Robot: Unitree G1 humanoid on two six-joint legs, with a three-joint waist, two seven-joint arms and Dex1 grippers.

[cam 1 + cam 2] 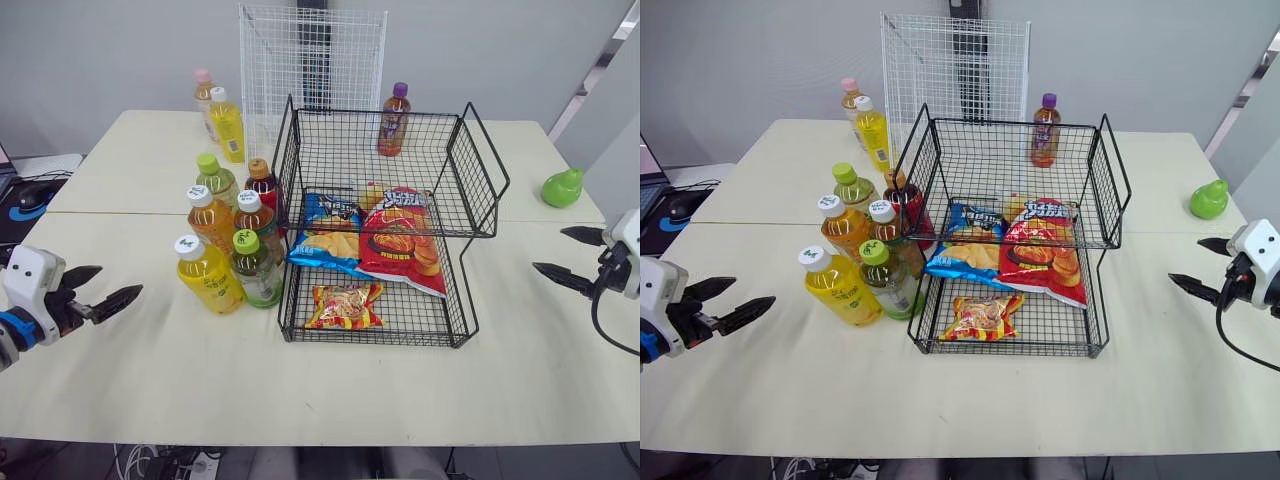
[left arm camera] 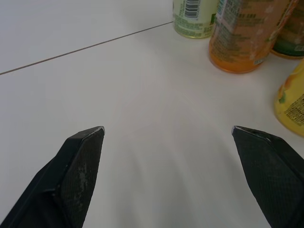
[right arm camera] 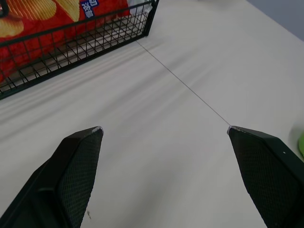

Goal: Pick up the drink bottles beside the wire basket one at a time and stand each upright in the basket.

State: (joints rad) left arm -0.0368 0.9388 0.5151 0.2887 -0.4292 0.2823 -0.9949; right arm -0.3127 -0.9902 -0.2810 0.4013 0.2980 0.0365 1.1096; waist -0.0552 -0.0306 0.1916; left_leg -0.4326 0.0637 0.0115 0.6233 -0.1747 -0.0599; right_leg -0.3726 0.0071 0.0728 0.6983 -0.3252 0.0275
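**Both Grippers Spread; Bottles Standing Left of Basket**

The left gripper (image 1: 120, 279) hovers over the table (image 1: 300, 390) with its fingers spread wide and nothing between them, near the bottle cluster. The right gripper (image 1: 548, 248) hovers on the opposite side of the wire basket (image 1: 466, 165), likewise spread and empty. Six drink bottles stand upright just beside the basket's left wall. The yellow bottle (image 1: 207, 274) and the green-capped bottle (image 1: 256, 268) are nearest the front. Two more bottles (image 1: 226, 124) stand farther back. A purple-capped bottle (image 1: 393, 120) stands upright behind the basket. Chip bags (image 1: 400, 240) lie in the basket.
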